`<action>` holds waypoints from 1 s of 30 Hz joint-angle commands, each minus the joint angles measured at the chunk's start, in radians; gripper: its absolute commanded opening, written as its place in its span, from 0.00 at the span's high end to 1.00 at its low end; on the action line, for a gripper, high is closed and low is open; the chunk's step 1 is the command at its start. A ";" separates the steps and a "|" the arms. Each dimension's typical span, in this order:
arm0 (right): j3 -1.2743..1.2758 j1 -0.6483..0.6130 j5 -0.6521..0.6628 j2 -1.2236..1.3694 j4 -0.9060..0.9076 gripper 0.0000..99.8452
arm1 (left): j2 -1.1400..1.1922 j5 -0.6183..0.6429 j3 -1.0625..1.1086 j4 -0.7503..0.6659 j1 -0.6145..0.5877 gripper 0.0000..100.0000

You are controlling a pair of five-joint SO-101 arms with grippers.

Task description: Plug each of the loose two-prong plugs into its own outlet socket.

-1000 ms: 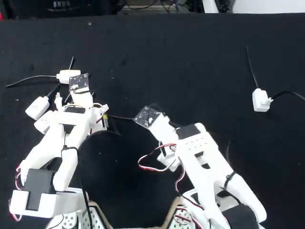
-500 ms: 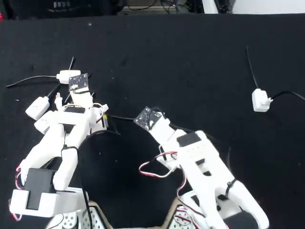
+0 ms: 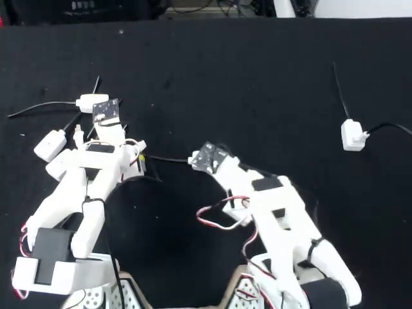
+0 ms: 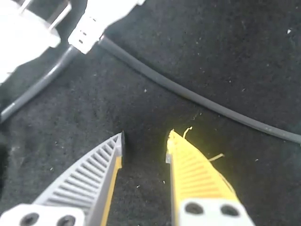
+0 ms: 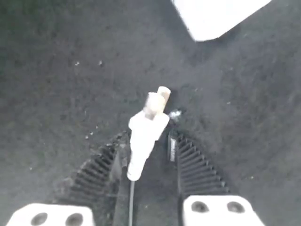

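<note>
My right gripper point(image 5: 148, 137) is closing on a white two-prong plug point(image 5: 143, 125). The prongs stick out past its fingertips, and the plug's thin cable runs back between the fingers. In the high view this gripper point(image 3: 208, 158) is near the table's middle. My left gripper point(image 4: 145, 139) stands open just above the black cloth with nothing between its fingers. Beyond it lie a black cable point(image 4: 197, 96), a white pronged plug point(image 4: 26, 30) and a white connector point(image 4: 91, 26). In the high view, white plug pieces point(image 3: 92, 102) point(image 3: 50, 145) lie around the left arm.
Another white plug piece point(image 3: 352, 135) with cables lies alone far to the right. A white block's corner point(image 5: 214, 14) lies beyond the plug in the right wrist view. A black cable point(image 3: 167, 158) runs between the two arms. The black table point(image 3: 244, 77) stretches back behind both arms.
The right arm has swung a little to the right. The left arm has not moved.
</note>
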 commanded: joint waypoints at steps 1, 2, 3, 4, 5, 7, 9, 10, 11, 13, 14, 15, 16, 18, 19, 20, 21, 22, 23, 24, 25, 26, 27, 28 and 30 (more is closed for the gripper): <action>-0.005 0.032 0.008 -0.012 -0.023 0.87 | -0.035 0.011 -0.010 -0.002 -0.016 0.84; -0.008 0.032 0.008 -0.012 -0.023 0.87 | -0.035 0.011 -0.010 -0.002 -0.016 0.84; -0.010 0.035 0.006 -0.016 -0.026 0.87 | -0.035 0.011 -0.010 -0.002 -0.016 0.84; -0.010 0.037 0.006 -0.019 -0.040 0.87 | -0.035 0.011 -0.010 -0.002 -0.016 0.84; -0.008 0.037 0.005 -0.019 -0.052 0.89 | -0.035 0.011 -0.010 -0.002 -0.016 0.84; -0.010 0.048 -0.018 -0.019 -0.078 0.97 | -0.035 0.011 -0.010 -0.002 -0.016 0.84; -0.041 0.083 -0.058 -0.021 -0.080 0.98 | -0.035 0.011 -0.010 -0.002 -0.016 0.84; -0.065 0.112 -0.072 -0.021 -0.061 0.99 | -0.035 0.011 -0.010 -0.002 -0.016 0.84; -0.104 0.143 -0.080 -0.021 -0.028 0.99 | -0.035 0.011 -0.010 -0.002 -0.016 0.84; -0.199 0.209 -0.078 -0.021 0.074 0.99 | -0.035 0.011 -0.010 -0.002 -0.016 0.84; -0.257 0.241 -0.072 -0.021 0.135 0.99 | -0.035 0.011 -0.010 -0.002 -0.016 0.84; -0.318 0.272 -0.038 -0.018 0.199 0.99 | -0.035 0.011 -0.010 -0.002 -0.016 0.84; -0.374 0.290 0.025 -0.013 0.259 0.99 | -0.035 0.011 -0.010 -0.003 -0.016 0.84; -0.453 0.305 0.241 -0.012 0.356 0.99 | -0.035 0.011 -0.010 -0.005 -0.013 0.84; -0.472 0.305 0.371 -0.012 0.394 0.99 | -0.035 0.011 -0.010 -0.005 -0.012 0.84; -0.475 0.302 0.488 -0.012 0.417 0.99 | -0.035 0.011 -0.010 -0.005 -0.010 0.84; -0.464 0.295 0.585 -0.012 0.428 0.99 | -0.035 0.011 -0.010 -0.005 -0.010 0.84; -0.440 0.279 0.666 -0.012 0.430 0.99 | -0.035 0.011 -0.010 -0.005 -0.012 0.84; -0.412 0.264 0.732 -0.012 0.430 0.99 | -0.035 0.011 -0.010 -0.005 -0.015 0.84; -0.380 0.250 0.789 -0.012 0.425 0.99 | -0.035 0.011 -0.010 -0.003 -0.016 0.84; -0.346 0.235 0.824 -0.012 0.402 0.99 | -0.035 0.011 -0.010 -0.002 -0.016 0.84; -0.309 0.219 0.832 -0.012 0.367 0.99 | -0.035 0.011 -0.010 -0.002 -0.016 0.84; -0.272 0.207 0.821 -0.012 0.324 0.99 | -0.035 0.011 -0.010 -0.002 -0.016 0.84; -0.236 0.199 0.802 -0.012 0.278 0.99 | -0.035 0.011 -0.010 0.000 -0.016 0.84; -0.159 0.189 0.766 -0.012 0.181 0.99 | -0.035 0.011 -0.010 0.000 -0.016 0.84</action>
